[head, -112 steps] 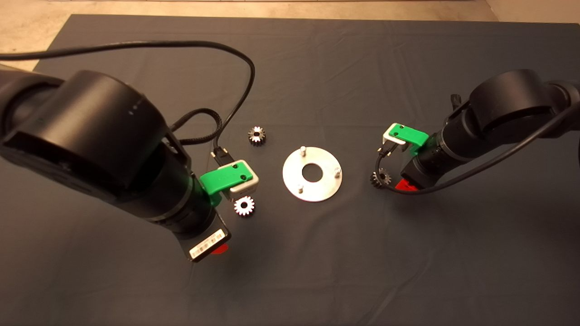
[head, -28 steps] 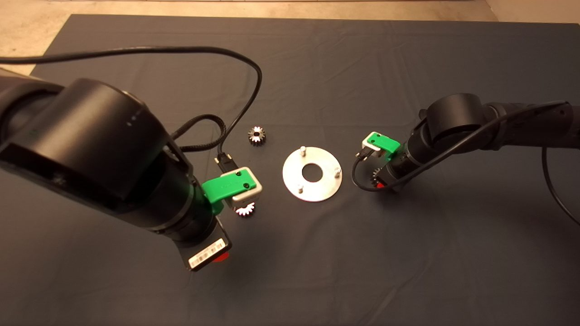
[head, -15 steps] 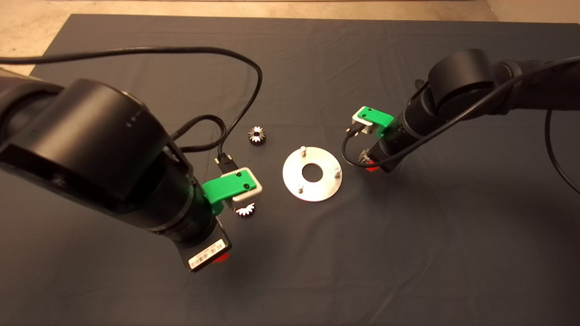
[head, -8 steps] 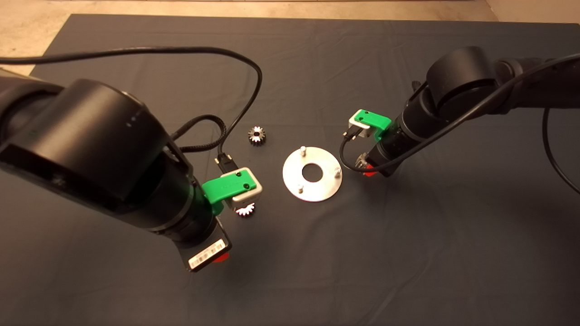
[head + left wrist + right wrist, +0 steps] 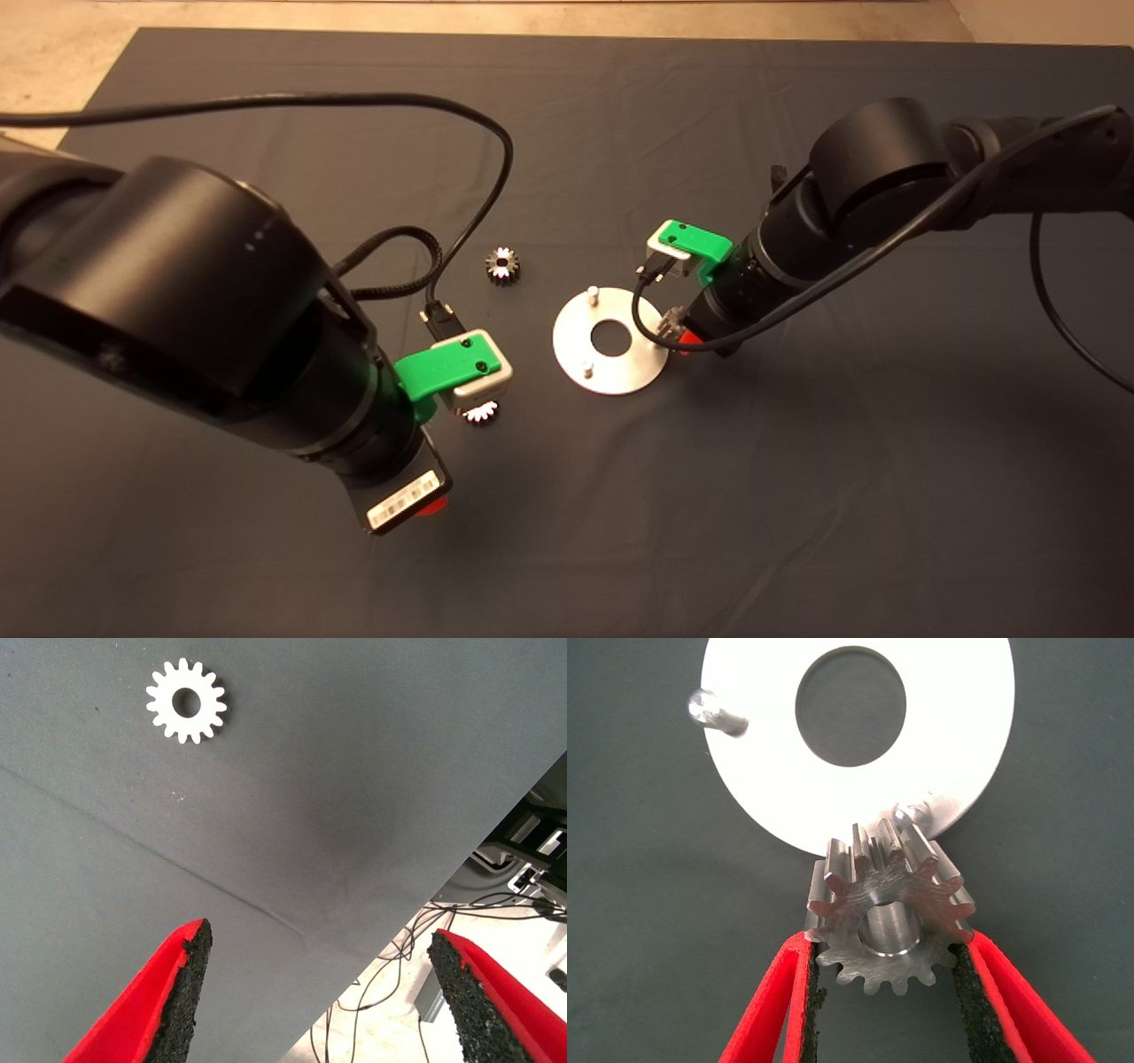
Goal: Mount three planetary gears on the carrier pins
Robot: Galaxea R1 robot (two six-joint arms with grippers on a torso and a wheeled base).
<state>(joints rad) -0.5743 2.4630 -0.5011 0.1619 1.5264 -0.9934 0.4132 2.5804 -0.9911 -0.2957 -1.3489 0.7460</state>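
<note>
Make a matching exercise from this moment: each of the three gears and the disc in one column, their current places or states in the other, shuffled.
1. gear in the right gripper
2. white-lit gear
3. dark gear
4. disc

A. lies alone on the mat beyond the disc's left side
B. bears upright pins, none with a gear
C. clamped between red fingers at the disc's edge
D. flat on the mat, ahead of the open left gripper

1-C, 2-D, 3-A, 4-B

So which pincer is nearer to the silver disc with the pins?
Right. The right pincer holds a gear at the edge of the disc, beside one pin. The left pincer is open, off the disc to its left, near a gear lying on the mat.
</note>
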